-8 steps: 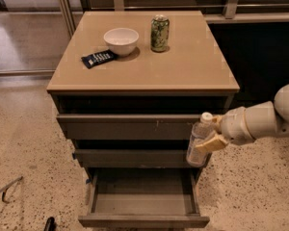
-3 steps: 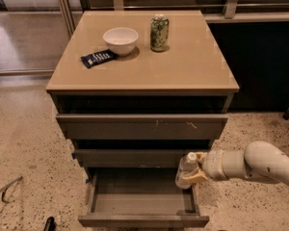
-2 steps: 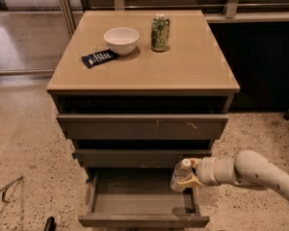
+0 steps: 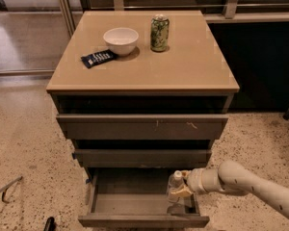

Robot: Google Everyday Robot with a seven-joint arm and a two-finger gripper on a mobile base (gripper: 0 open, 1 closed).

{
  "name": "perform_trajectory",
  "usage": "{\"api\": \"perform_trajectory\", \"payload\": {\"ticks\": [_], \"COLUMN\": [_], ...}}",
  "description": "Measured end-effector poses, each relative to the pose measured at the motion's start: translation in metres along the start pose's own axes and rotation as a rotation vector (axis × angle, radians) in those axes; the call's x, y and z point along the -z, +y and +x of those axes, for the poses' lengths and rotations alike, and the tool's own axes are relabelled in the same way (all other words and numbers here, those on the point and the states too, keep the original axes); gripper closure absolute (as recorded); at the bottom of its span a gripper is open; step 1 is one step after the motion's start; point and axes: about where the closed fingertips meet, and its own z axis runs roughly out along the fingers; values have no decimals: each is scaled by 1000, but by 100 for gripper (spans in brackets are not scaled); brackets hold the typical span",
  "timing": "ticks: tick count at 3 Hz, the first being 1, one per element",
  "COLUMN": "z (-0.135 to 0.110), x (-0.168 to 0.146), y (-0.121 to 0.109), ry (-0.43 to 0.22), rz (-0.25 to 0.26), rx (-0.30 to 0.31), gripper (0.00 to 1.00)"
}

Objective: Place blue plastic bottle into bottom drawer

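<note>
Low at the front of the table, we see the bottom drawer open. The blue plastic bottle is upright within its right end, our hand clasped around it. We judge that only setting it down and letting go is left. Up top sit a dark packet, a white bowl and a green can; speckled floor lies around.

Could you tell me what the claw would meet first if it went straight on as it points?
Pointing down and left over the bottom drawer with the blue plastic bottle, the claw would probably meet the drawer's floor.
</note>
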Motion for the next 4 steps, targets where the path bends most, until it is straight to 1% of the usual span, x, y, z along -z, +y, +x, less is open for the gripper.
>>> {"api": "perform_trajectory", "payload": {"ticks": [1,2,3,4], "z": [0,10,26,38], "x": [0,-11,-32,-52], "y": [0,-1,-7,-11], "ry": [0,1,-8,-23], "rz": [0,8,10,-2], "rx": [0,18,38,56], "gripper": [100,100,100,100]}}
